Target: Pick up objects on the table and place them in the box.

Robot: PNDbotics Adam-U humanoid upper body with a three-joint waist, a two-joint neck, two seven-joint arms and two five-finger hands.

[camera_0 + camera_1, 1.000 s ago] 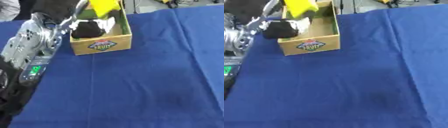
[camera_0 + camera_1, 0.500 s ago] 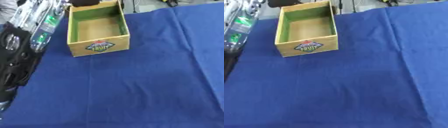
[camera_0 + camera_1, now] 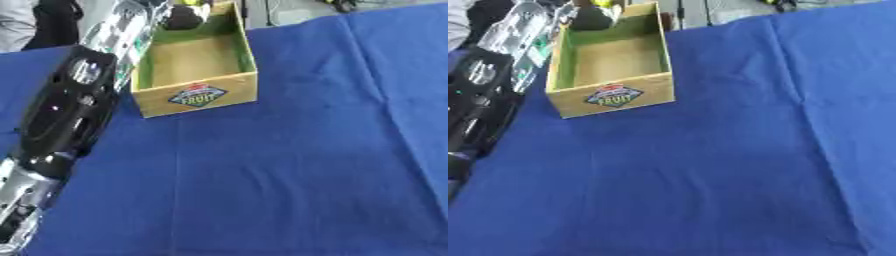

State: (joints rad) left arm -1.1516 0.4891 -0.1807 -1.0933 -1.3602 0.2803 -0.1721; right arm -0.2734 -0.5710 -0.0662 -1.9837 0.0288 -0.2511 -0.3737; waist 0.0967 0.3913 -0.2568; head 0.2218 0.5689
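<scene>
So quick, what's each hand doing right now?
Left hand: over the box's far end, fingers cannot be told.
Right hand: not in view.

Likely a lab or demo space, blue-clothed table [image 3: 289, 165], wooden box [image 3: 197, 95], grey floor beyond

Left arm [image 3: 66, 110]: we see it come in from the lower left and run diagonally up toward the top edge, black forearm shell below, silver wrist section above. Left hand [image 3: 185, 16]: dark, at the top edge, fingers not readable. Right arm: we see none.
</scene>
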